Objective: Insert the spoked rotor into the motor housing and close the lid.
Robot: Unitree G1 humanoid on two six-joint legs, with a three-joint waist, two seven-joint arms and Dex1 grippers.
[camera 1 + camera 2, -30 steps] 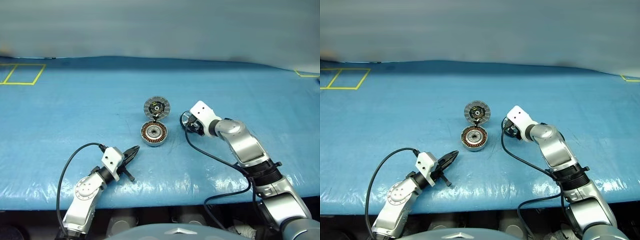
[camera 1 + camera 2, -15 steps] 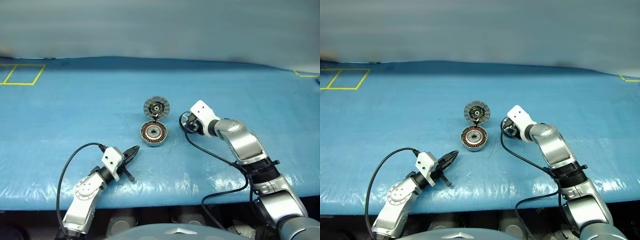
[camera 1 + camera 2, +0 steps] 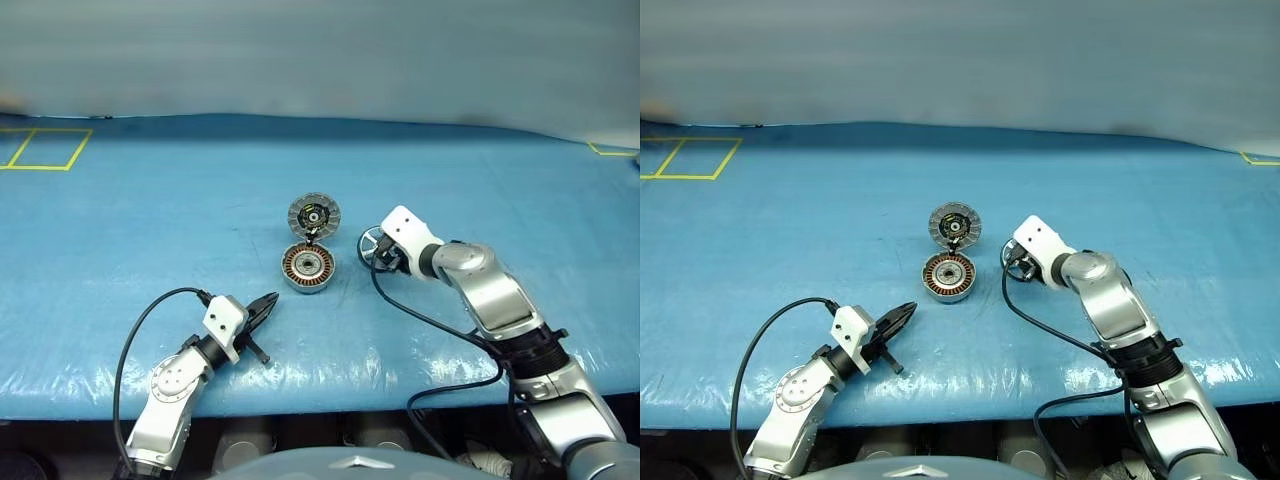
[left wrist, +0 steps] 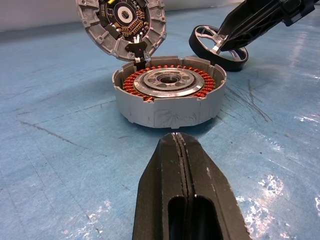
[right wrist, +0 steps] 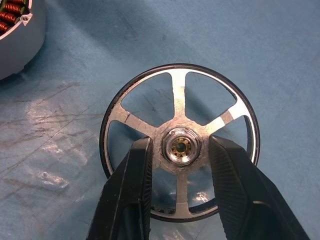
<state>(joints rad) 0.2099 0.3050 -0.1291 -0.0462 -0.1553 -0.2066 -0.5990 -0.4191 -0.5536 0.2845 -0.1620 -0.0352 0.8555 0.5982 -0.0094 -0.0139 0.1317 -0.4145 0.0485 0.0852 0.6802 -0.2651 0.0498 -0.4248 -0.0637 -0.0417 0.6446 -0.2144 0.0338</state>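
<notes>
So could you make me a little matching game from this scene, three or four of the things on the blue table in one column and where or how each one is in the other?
Things:
1. spoked rotor
2. motor housing
3. lid
4. left gripper

States:
A. shut, holding nothing, pointing at the housing
B. standing tilted open at the far edge of the housing
C. held tilted, the right gripper fingers either side of its hub
D. open-topped, copper windings showing

Pairs: 1-C, 2-D, 3-B, 4-A
</notes>
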